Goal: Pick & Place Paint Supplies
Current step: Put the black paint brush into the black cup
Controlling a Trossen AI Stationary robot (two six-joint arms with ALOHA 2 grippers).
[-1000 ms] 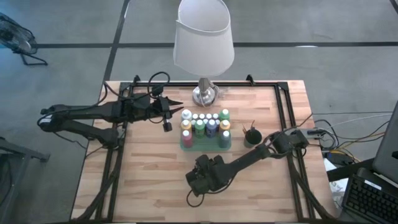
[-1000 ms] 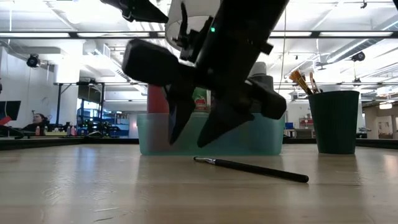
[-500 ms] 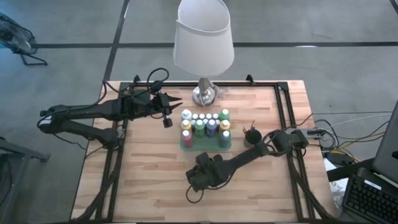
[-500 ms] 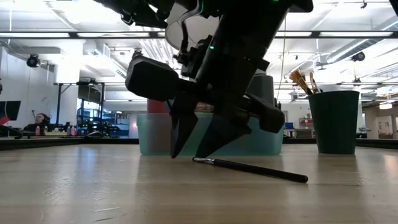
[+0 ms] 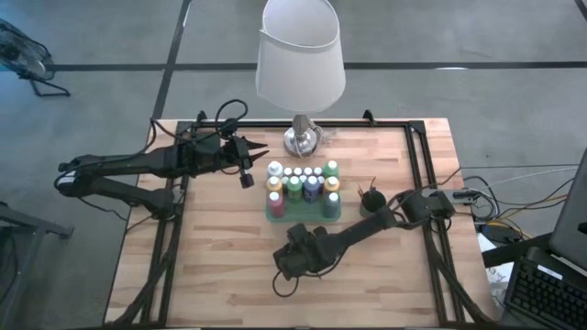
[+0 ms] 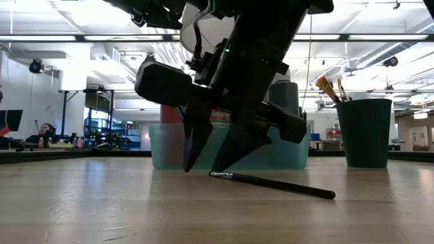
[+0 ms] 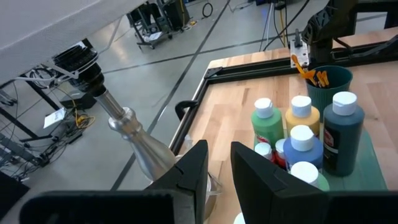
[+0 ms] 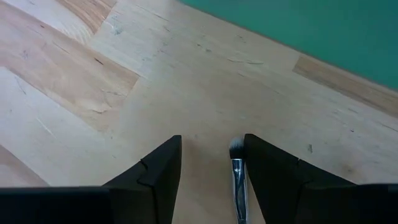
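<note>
In front of the teal tray [image 6: 285, 154], the right gripper [image 6: 211, 166] straddles a paintbrush [image 6: 274, 184], fingers apart.

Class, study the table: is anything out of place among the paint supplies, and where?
One paintbrush lies flat on the wooden table in front of the green tray, while the other brushes stand in the dark cup. The right tool is open astride its bristle end. The bottles stand upright in the tray.

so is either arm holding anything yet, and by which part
Nothing held. The right gripper jaws straddle the paintbrush near its bristle end, not closed; the left gripper is empty.
</note>
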